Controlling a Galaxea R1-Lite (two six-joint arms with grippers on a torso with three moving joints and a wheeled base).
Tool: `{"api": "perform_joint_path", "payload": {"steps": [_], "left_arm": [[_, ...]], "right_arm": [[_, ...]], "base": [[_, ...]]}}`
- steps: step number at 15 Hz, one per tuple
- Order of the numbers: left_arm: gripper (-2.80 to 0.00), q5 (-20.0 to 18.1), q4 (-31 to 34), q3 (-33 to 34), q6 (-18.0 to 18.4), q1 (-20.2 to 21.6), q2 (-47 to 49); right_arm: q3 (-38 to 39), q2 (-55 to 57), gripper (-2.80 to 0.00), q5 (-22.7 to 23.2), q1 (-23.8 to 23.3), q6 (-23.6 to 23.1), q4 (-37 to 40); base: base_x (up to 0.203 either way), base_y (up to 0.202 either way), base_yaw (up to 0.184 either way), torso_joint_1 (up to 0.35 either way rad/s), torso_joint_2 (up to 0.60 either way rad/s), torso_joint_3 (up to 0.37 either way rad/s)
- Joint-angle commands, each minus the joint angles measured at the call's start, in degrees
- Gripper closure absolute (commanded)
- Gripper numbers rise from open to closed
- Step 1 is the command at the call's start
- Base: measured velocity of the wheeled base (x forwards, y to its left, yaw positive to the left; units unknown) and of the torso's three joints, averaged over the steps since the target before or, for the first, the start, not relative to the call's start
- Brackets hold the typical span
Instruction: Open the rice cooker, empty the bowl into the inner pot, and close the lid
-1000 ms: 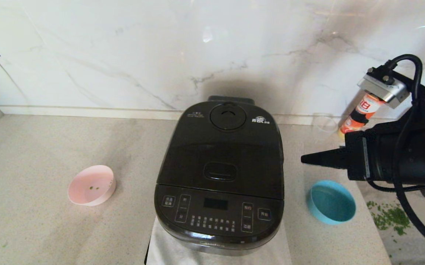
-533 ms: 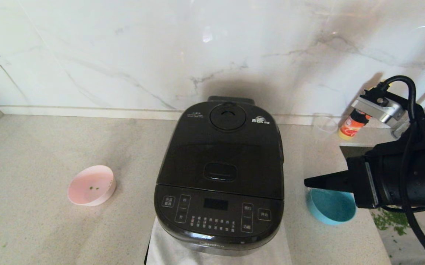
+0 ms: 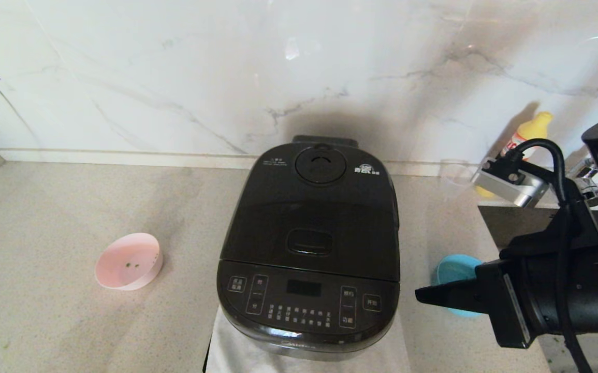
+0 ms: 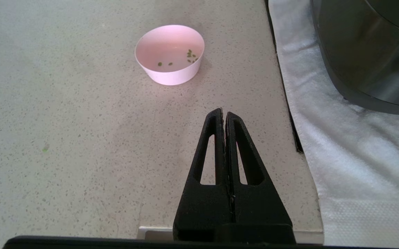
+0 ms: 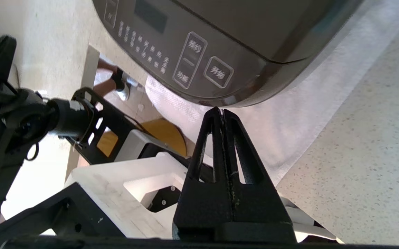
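Head view: lid down, right hand beside rice cooker. Wrist views: both hands pressed together, left hand unseen overhead.

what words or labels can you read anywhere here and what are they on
"开始": on the square button at the right end of the rice cooker front panel.
"预约" above "功能": on the tall button beside it.
Small white rows under the display, and the left-hand buttons: too small to read.
White markings and logo on the lid: blurred.
Label on the yellow bottle: unreadable.
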Motion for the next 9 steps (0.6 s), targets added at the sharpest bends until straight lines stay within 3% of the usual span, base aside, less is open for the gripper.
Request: {"api": "perform_joint_path", "payload": {"steps": [1,9], "left_arm": [[0.0,0.02,-0.04,0.44,0.05,0.0,-0.01],[0.0,-0.03,-0.04,0.44,0.05,0.0,-0.01]], "right_arm": [[0.09,0.99,0.0,0.04,1.05,0.08,0.11],[-0.38,2.73,0.0,0.04,2.53,0.16,-0.07]], "base": [[0.0,0.0,0.0,0.0,0.0,0.0],[0.0,0.0,0.0,0.0,0.0,0.0]]}}
